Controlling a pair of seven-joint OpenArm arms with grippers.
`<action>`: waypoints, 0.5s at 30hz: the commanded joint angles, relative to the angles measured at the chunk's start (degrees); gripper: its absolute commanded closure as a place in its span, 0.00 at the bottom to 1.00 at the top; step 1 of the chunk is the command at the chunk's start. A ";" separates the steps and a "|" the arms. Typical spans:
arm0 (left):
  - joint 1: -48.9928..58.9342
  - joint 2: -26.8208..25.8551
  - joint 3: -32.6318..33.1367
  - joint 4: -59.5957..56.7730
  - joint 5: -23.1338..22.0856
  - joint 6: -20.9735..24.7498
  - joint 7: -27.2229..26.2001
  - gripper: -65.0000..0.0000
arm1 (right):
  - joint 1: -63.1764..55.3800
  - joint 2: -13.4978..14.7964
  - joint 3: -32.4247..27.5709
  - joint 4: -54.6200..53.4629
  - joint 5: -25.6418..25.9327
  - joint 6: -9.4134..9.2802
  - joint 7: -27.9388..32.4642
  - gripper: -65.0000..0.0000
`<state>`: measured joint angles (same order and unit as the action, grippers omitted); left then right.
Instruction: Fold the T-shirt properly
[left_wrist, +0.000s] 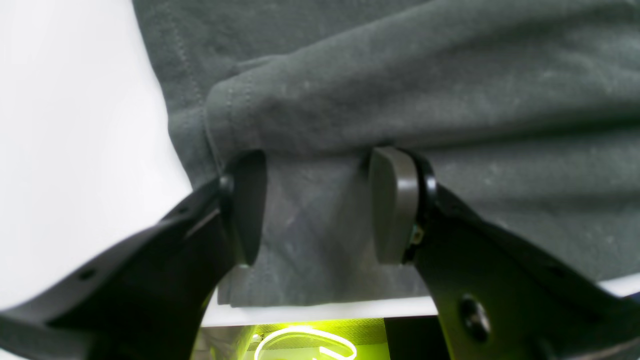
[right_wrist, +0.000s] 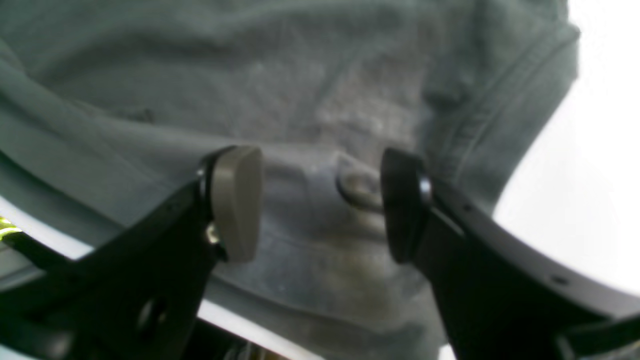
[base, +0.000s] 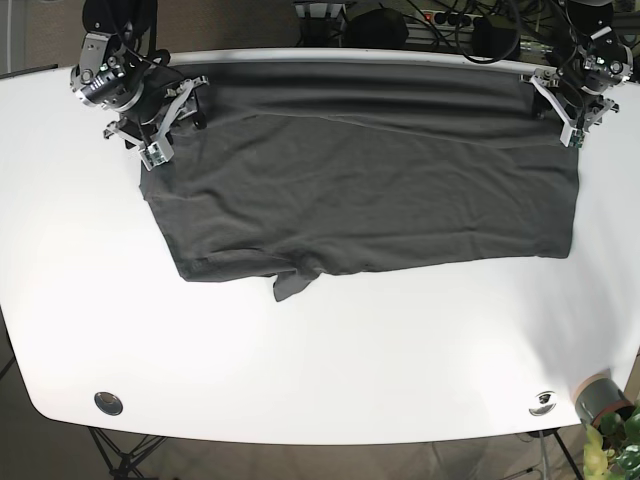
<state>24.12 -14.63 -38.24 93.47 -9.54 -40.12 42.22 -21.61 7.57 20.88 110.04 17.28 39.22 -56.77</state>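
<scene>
Dark grey cotton T-shirt (base: 370, 190) spread wide over far half of white desk (base: 300, 370), soft matte knit, stitched hems, long horizontal ripples near far edge; small flap pokes out at near hem. Left tool (left_wrist: 320, 205): black arms, grey rounded pads spread apart, fabric lying between, nothing pinched, at shirt corner by desk edge. Right tool (right_wrist: 320, 202): pads likewise parted over folded hem corner, no grip. Desk smooth, glossy, rounded corners. Cables behind far edge; green plant (base: 618, 440) at near corner.
</scene>
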 joint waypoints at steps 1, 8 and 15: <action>0.28 -0.80 -0.22 0.64 0.09 0.12 -0.06 0.52 | 0.46 0.47 0.08 -2.13 0.61 0.29 0.82 0.46; 0.19 -0.80 -0.22 0.64 0.09 0.12 -0.06 0.52 | 0.29 0.47 -0.01 -3.53 0.61 0.29 1.96 0.47; 0.19 -0.80 -0.22 0.55 0.09 0.12 -0.06 0.52 | 0.46 -0.50 -0.01 -3.71 0.26 0.29 1.96 0.70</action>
<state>24.12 -14.63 -38.24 93.47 -9.54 -40.12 42.22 -21.39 6.94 20.67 105.62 16.84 39.22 -55.70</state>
